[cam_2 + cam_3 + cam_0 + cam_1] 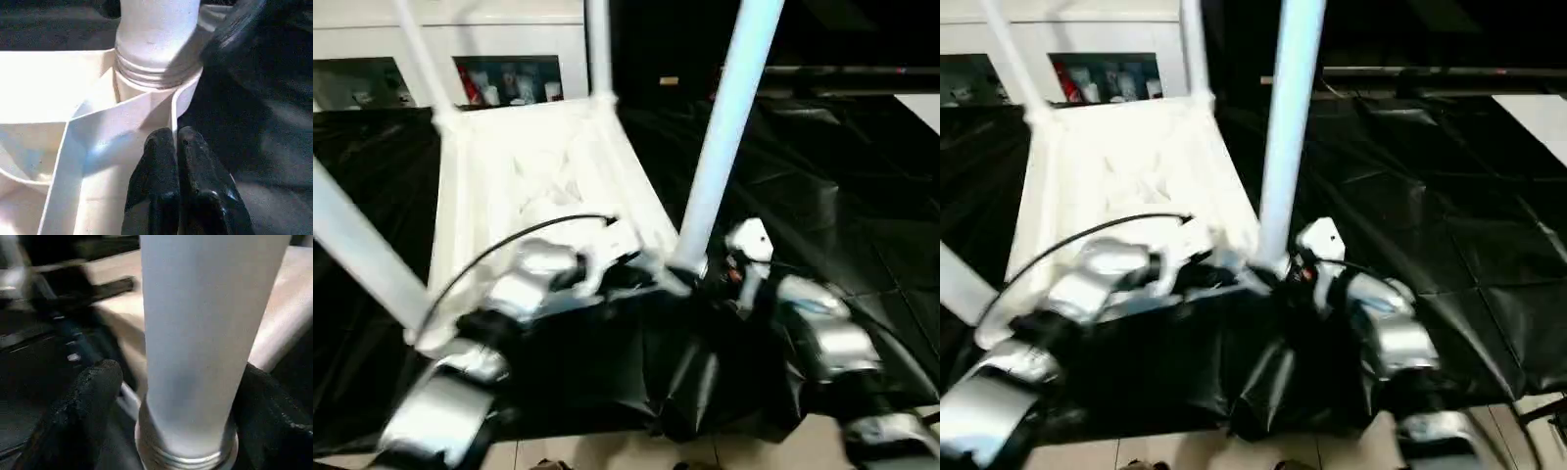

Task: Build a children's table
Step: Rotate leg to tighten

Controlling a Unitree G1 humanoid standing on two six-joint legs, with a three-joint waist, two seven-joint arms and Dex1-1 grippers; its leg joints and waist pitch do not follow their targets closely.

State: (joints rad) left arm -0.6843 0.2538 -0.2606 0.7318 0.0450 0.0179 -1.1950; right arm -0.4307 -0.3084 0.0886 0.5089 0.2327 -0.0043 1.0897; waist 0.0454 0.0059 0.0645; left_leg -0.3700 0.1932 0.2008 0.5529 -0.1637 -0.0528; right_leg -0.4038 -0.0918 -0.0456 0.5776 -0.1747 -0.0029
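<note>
The children's table lies upside down on a black sheet, its white top showing the ribbed underside. Legs rise from the corners: two at the far end, one at the near left, one at the near right. My left gripper is shut on the top's thin rim wall, right beside the near right corner socket. The leg's screw threads show above that socket. My right gripper stands open around this leg's base, and a gap shows beside one finger.
The black sheet covers the raised work surface around the table and is crumpled near my arms. A white cabinet with small items on its shelves stands at the back. Pale floor tiles show at the near edge.
</note>
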